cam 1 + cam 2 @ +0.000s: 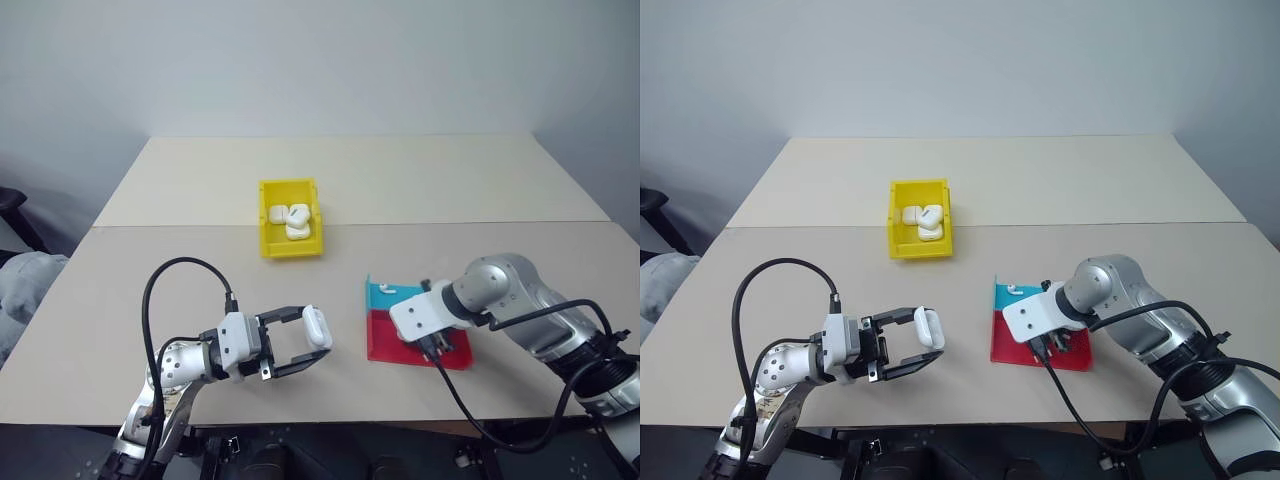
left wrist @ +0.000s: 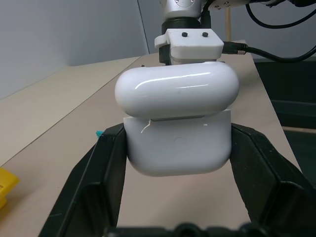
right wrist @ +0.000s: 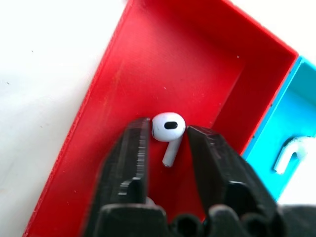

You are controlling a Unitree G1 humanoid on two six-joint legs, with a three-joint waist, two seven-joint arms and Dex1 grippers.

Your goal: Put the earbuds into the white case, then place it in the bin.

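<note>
Right claw points down into the red half of the tray; its fingers pinch one earbud at the head, stem trailing toward 6 o'clock between them. Second earbud lies in the blue half, at 11 o'clock of the claw. Left claw is clamped on the white case, lid ajar, at 9 o'clock of the tray. Next move likely turns on carrying the bud across to it.

Count: three earbuds; one held case; about three cases in the bin at 12 o'clock on the worktop.
</note>
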